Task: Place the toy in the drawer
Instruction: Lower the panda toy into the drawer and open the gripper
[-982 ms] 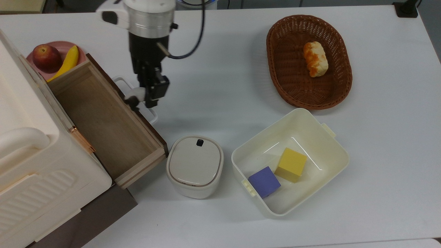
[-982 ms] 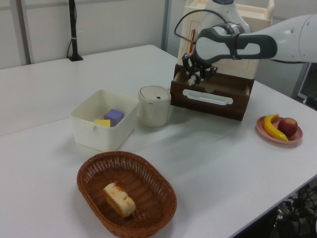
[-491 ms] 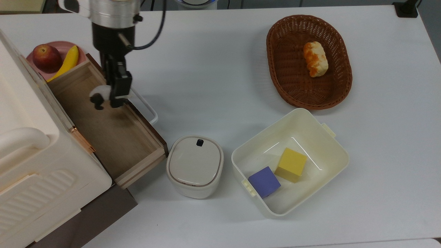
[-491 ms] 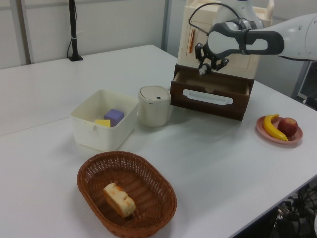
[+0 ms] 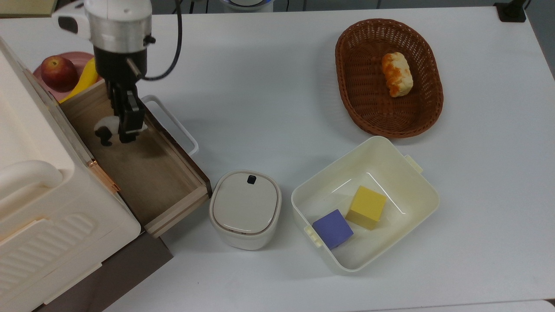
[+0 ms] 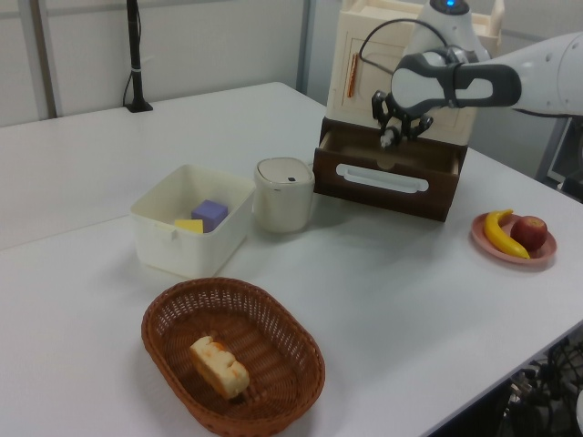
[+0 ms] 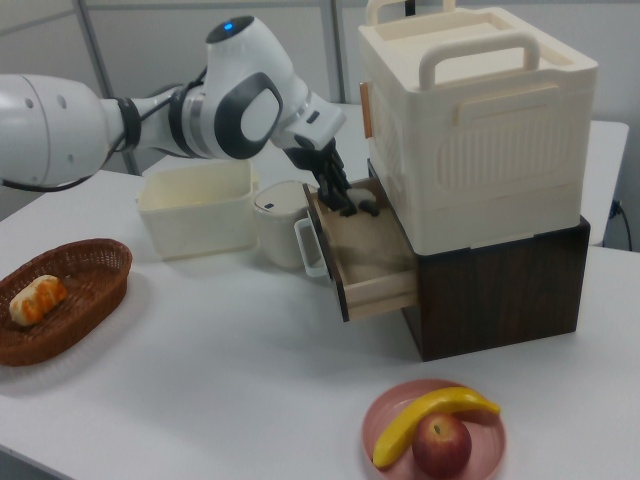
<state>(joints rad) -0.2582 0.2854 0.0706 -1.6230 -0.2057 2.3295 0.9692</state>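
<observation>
The toy (image 5: 105,128), a tiny black-and-white panda, hangs over the inside of the open drawer (image 5: 147,173) near its far end. My gripper (image 5: 126,136) is shut on the toy and points down into the light-wood box. In the left view the gripper (image 6: 392,138) sits just above the drawer's dark front (image 6: 387,187), behind the white loop handle (image 6: 381,177). The right view has the gripper (image 7: 344,206) and the toy (image 7: 366,209) well above the drawer's floor (image 7: 372,262). The toy does not touch the floor.
A cream storage box (image 5: 39,186) sits over the drawer. A pink plate (image 5: 80,56) with an apple and a banana lies behind it. A lidded cream pot (image 5: 245,208), a cream bin (image 5: 392,160) with purple and yellow cubes, and a wicker basket (image 5: 347,99) with bread stand to the top view's right.
My gripper carried the toy to the top view's left, from above the drawer's handle, over the front edge, to above the drawer's interior.
</observation>
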